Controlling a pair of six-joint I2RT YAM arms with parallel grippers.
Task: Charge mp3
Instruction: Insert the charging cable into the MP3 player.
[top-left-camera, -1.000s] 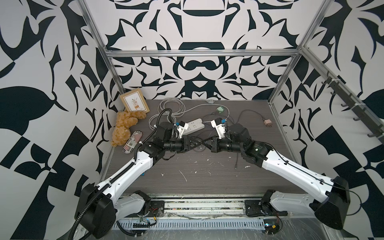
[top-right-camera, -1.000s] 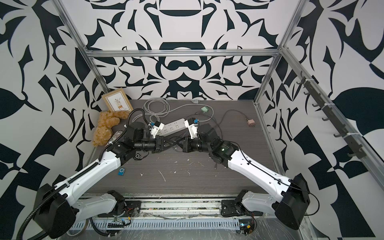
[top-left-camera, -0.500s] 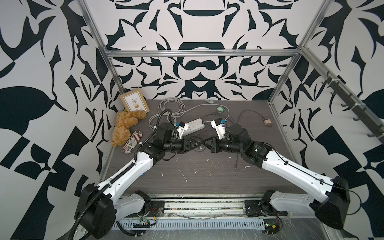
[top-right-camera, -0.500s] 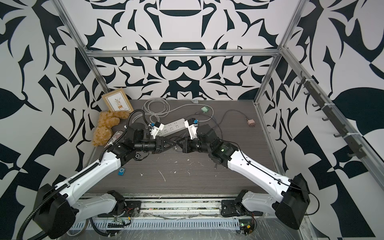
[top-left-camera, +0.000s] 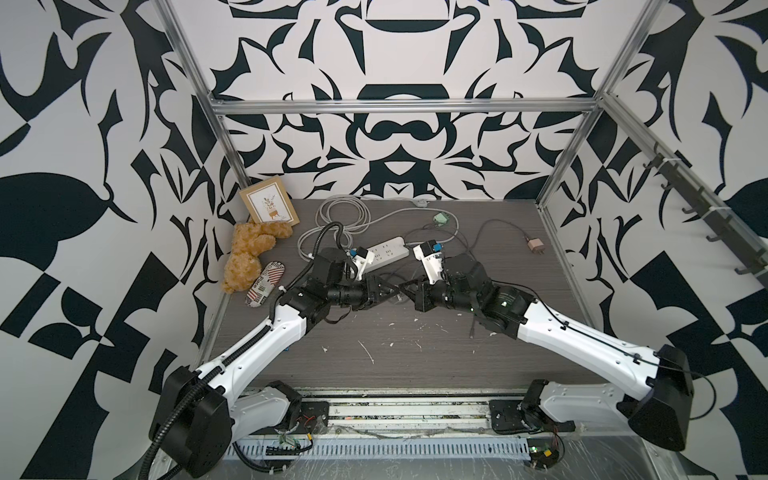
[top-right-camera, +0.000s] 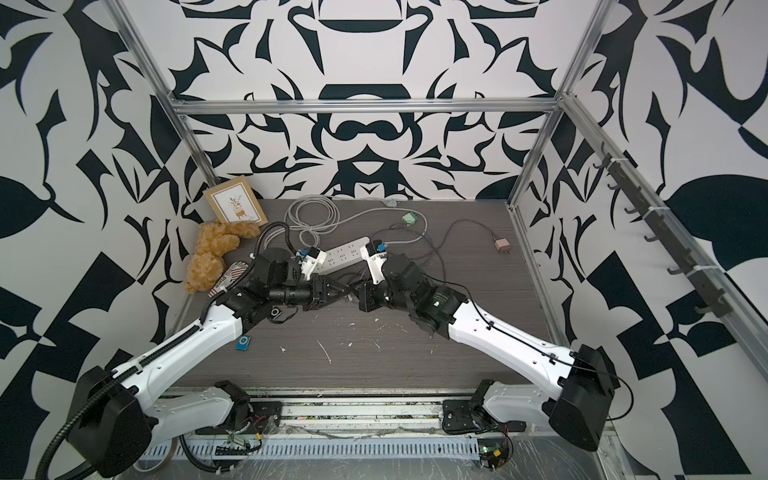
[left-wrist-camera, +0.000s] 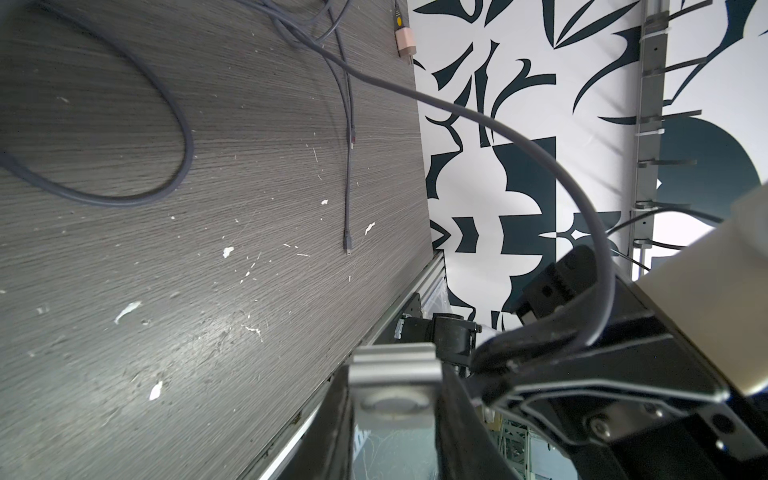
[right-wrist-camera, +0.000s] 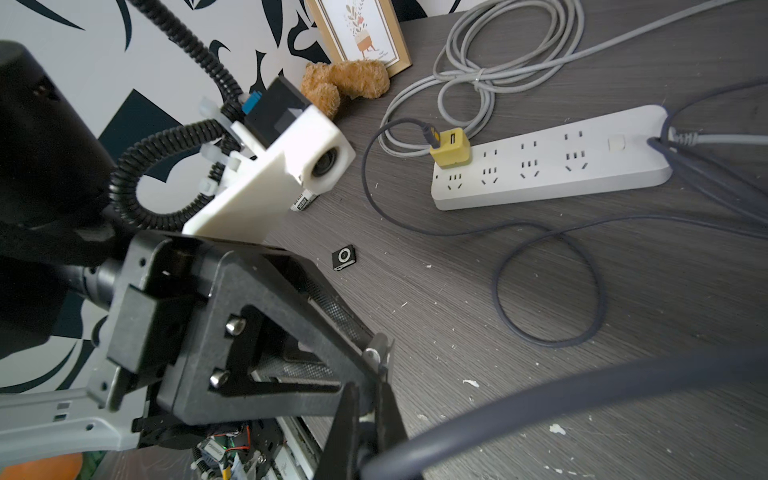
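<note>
Note no change: left gripper (top-left-camera: 385, 291) stays clamped on the silver mp3 (left-wrist-camera: 392, 374); right gripper (top-left-camera: 409, 291), at its 3 o'clock, stays pinched on the cable (left-wrist-camera: 600, 237). Treat insertion as unfinished.

mp3 (left-wrist-camera: 392, 365): silver, clip side showing, sitting clamped in the left hand (top-left-camera: 388, 293)
cable (left-wrist-camera: 598, 226): dark grey, arching into the right hand's (top-left-camera: 409, 291) pinch

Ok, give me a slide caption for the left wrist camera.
Left gripper holding a silver mp3 player, facing the right gripper pinching a grey cable above the table.
</note>
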